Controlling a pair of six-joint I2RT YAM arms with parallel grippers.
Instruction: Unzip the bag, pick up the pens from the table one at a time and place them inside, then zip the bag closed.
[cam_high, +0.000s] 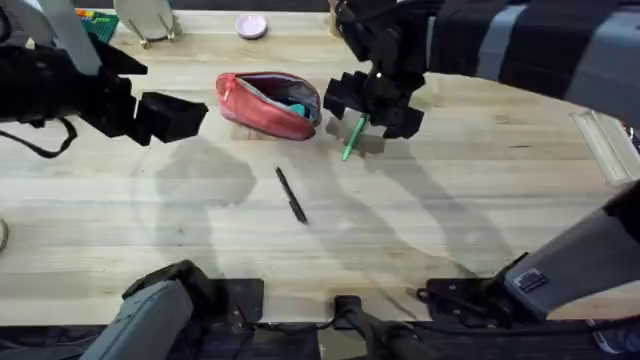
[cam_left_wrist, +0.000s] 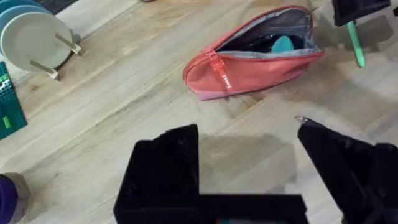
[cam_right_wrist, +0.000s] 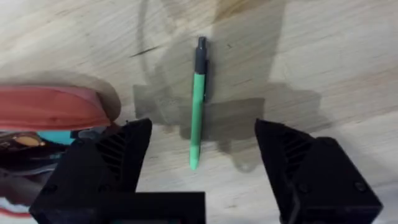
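hovering right gripper (cam_right_wrist: 198, 149) over green pen (cam_right_wrist: 198, 112), seemingly apart

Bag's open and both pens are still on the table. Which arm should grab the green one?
The right. Its gripper is open directly above the green pen, which lies between its fingers beside the bag. The left gripper sits on the bag's far side from that pen.

Bag (cam_high: 268, 103): on table (cam_high: 470, 190), centre, toward 12 o'clock.
Green pen (cam_high: 353, 137): on table, near bag at 4 o'clock.
Black pen (cam_high: 291, 195): on table, at 6 o'clock of bag, apart.
Right gripper (cam_high: 372, 108): over green pen, at 3 o'clock of bag.
Left gripper (cam_high: 165, 116): at 9 o'clock of bag.
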